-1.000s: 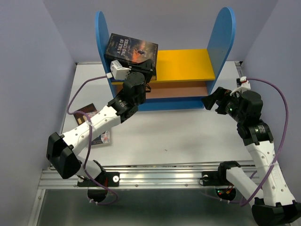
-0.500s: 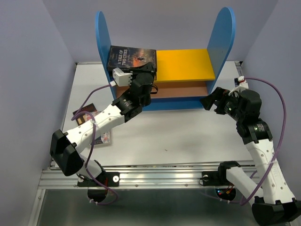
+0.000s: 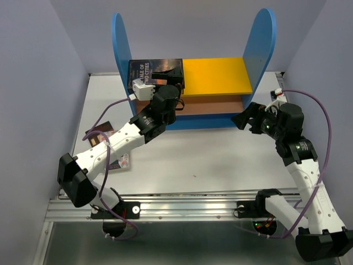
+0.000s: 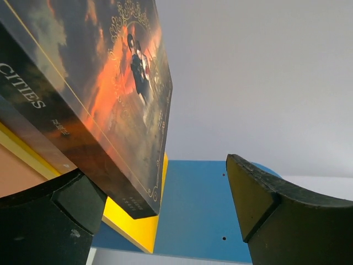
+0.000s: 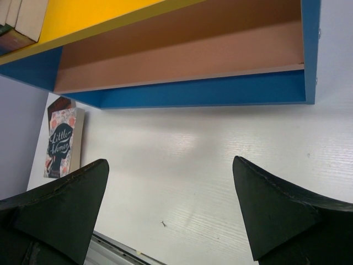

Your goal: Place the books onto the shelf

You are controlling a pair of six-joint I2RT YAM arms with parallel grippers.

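A dark book (image 3: 146, 69) titled A Tale of Two Cities lies at the left end of the shelf's (image 3: 262, 44) yellow top board. My left gripper (image 3: 172, 77) is at the book's front edge and stands open. In the left wrist view the book (image 4: 110, 94) rests by one finger (image 4: 49, 215) of the left gripper (image 4: 157, 171), with a wide gap to the other finger. My right gripper (image 3: 246, 117) hovers open and empty over the table by the shelf's right foot. More books (image 3: 102, 134) lie on the table at the left, partly under the left arm.
The right wrist view shows the shelf's (image 5: 193, 91) empty brown middle board above my right gripper (image 5: 171, 161). A Little Women book (image 5: 60, 143) lies on the white table (image 5: 209, 165). The purple side walls stand close on both sides.
My left gripper has opened and let go of the Tale of Two Cities book. The book went from tilted to flat on the top board. The right arm barely moved.
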